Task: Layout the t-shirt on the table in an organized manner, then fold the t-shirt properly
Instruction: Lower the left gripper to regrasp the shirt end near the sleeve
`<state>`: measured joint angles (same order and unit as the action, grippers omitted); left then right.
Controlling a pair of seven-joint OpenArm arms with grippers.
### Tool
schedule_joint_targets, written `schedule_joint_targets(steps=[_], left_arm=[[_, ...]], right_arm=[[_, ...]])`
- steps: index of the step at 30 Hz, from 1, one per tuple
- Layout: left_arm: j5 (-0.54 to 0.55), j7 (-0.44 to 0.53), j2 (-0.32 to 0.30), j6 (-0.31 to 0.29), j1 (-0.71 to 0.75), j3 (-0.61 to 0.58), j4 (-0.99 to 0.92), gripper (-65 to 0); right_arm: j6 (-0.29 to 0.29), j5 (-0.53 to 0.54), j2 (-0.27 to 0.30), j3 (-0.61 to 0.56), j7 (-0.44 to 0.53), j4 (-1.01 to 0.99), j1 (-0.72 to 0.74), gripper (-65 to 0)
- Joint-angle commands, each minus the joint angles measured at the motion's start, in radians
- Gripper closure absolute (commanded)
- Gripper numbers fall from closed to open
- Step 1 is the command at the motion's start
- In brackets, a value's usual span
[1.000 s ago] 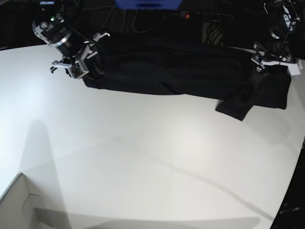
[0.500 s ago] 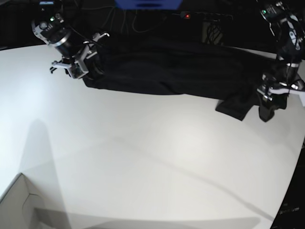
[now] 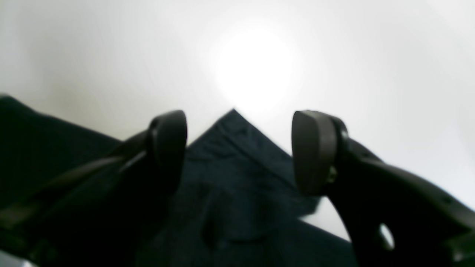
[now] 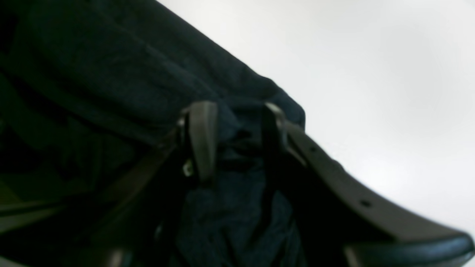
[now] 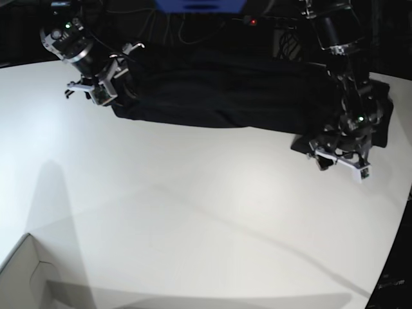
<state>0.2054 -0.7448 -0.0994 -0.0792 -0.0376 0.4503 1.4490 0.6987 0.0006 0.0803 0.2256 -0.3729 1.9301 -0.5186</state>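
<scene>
Currently I see the t-shirt [image 5: 225, 90] bunched along the table's [image 5: 193, 212] far edge. Right gripper [image 4: 235, 141] is part open and empty above the cloth. Left gripper [image 3: 237, 152] hangs spread, empty, over a sleeve corner [image 3: 233, 122].

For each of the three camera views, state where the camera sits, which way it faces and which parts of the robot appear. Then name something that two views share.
Base: set high at the near side, facing across the table to the black t-shirt along the far edge; both arms show.
Left wrist: on the left arm, looking down between the open left claw at a shirt corner on white tabletop.
Right wrist: on the right arm, looking along the right claw, which hangs part open over bunched shirt fabric.
Shared: the t-shirt appears in all three views; each claw also shows in the base view.
</scene>
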Motion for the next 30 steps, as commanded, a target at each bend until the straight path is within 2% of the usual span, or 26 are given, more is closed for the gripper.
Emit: schedule_joint_targets(steps=[1, 4, 8, 10, 12, 16, 19, 22, 30], left_arm=[[0.007, 0.018, -0.010, -0.003, -0.029, 0.000, -0.015, -42.6], [0.006, 0.031, -0.010, -0.004, -0.055, -0.002, -0.084, -42.6], [0.006, 0.101, -0.012, -0.008, -0.058, -0.005, -0.147, -42.5], [0.006, 0.110, -0.013, -0.009, -0.060, -0.015, -0.172, -39.6], [0.006, 0.115, -0.018, -0.009, -0.060, -0.040, -0.184, -29.3], [0.007, 0.132, -0.018, -0.011, -0.055, -0.038, -0.178, 0.0], [0.009, 0.129, -0.018, -0.011, -0.055, -0.038, -0.172, -1.5], [0.015, 0.126, -0.018, -0.011, -0.043, -0.034, -0.133, 0.0], [0.016, 0.123, 0.016, -0.011, 0.032, 0.101, 0.146, -0.1]], right_arm=[[-0.001, 0.016, 0.005, 0.002, 0.024, 0.015, -0.002, -21.0], [-0.001, 0.016, 0.005, 0.002, 0.024, 0.015, 0.001, -21.0], [-0.001, 0.016, 0.005, 0.002, 0.024, 0.015, 0.004, -21.0], [-0.001, 0.016, 0.005, 0.002, 0.024, 0.015, 0.004, -21.0], [-0.001, 0.016, 0.005, 0.002, 0.024, 0.015, 0.004, -21.0], [-0.001, 0.016, 0.005, 0.002, 0.024, 0.015, 0.004, -21.0], [-0.001, 0.016, 0.005, 0.002, 0.024, 0.015, 0.004, -21.0], [-0.001, 0.016, 0.005, 0.002, 0.024, 0.015, 0.004, -21.0], [-0.001, 0.016, 0.002, -0.002, 0.024, 0.015, 0.004, -21.0]])
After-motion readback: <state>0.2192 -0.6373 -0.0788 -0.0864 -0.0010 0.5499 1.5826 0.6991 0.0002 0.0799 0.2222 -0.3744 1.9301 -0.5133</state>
